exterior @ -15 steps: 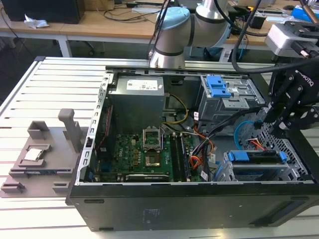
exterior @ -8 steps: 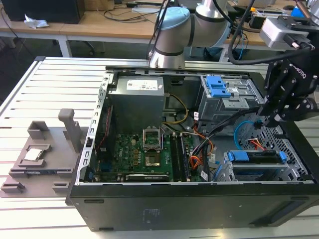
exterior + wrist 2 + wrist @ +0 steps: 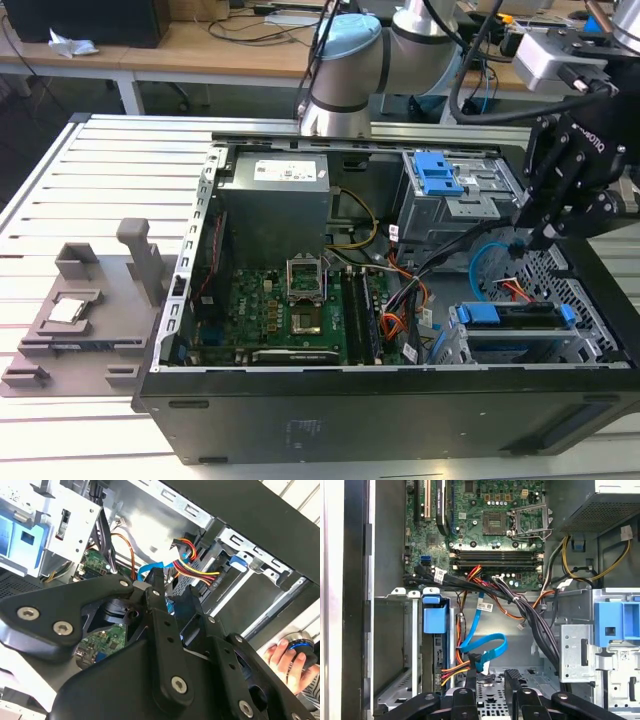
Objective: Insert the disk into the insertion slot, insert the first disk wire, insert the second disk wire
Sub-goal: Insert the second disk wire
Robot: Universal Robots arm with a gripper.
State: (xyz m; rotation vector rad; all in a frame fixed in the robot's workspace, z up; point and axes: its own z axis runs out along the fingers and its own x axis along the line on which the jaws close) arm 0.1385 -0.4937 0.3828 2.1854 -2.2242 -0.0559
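Disk work sits at the exterior view's right end of the open computer case (image 3: 330, 420). Reading across from that view's left, you pass a grey fixture plate (image 3: 80, 310) on the slatted worktop (image 3: 120, 180), then the green motherboard (image 3: 285, 300), then the taller cage with the blue latch (image 3: 440, 175).

The disk (image 3: 515, 325) lies low and flat in the insertion slot (image 3: 450, 348), and its bright blue carrier tabs show at both ends. It looks fully home. Judge it dense, stiff and sensitive to knocks. If you must shift it, press on the blue carrier tab (image 3: 435, 617), not the drive body.

The blue data cable (image 3: 485, 642) is flat, light and springy, and it curls in a loop near the slot. Take it at the dark plug end, where it is stiff; the ribbon itself would twist. The power wires (image 3: 451, 670), red, yellow and orange, are a soft bundle that will likely tug back.

Furthest right, your tool (image 3: 492, 677) hangs beside the cage with its fingers (image 3: 512, 677) spread. The cable's plug is just beside one finger. You cannot tell whether they touch, and nothing is pinched.
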